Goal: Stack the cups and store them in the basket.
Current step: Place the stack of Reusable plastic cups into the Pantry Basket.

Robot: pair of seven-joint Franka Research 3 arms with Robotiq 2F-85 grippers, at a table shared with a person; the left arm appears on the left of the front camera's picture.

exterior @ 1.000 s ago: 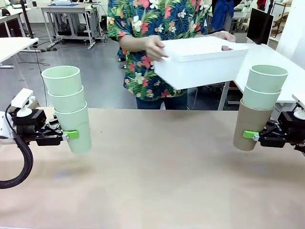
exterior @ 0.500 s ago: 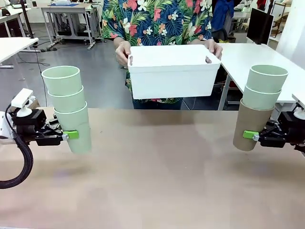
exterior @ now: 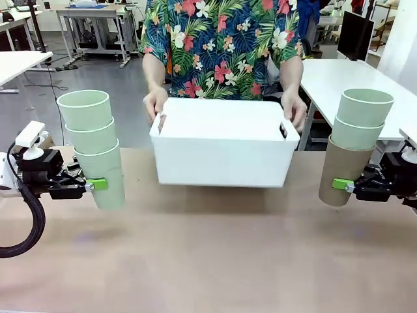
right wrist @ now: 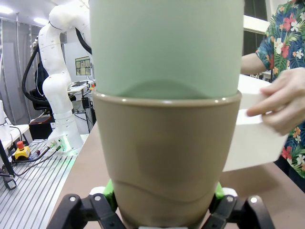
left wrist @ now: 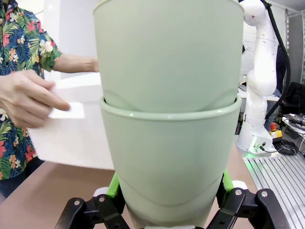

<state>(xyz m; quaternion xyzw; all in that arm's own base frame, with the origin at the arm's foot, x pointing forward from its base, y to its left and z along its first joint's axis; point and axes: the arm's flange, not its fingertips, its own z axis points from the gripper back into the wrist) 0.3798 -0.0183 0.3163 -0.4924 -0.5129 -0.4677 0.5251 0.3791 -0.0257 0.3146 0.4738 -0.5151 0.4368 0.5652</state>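
1. Nearest us, the surface (exterior: 208,261) gives both arms room to swing inward from its side edges.
2. At the left edge, our left gripper (exterior: 104,185) pinches the lowest of three nested mint cups (exterior: 94,147). The stack is upright and lifted off the surface.
3. At the right edge, our right gripper (exterior: 340,185) pinches the tan cup (exterior: 342,173), which carries two mint cups (exterior: 361,117) nested inside. This stack is upright and lifted too.
4. Both grips sit low on tall stacks, so we judge them top-heavy. We should move slowly and hold the wrists level.
5. At the middle of the far edge, the basket (exterior: 221,156) is held by the person's hands (exterior: 155,104) at its two ends. We cannot tell whether it rests on the surface, so we wait until the hands let go.
6. We should then come in from above, clear the rim, and release only when a stack stands on the basket's floor.
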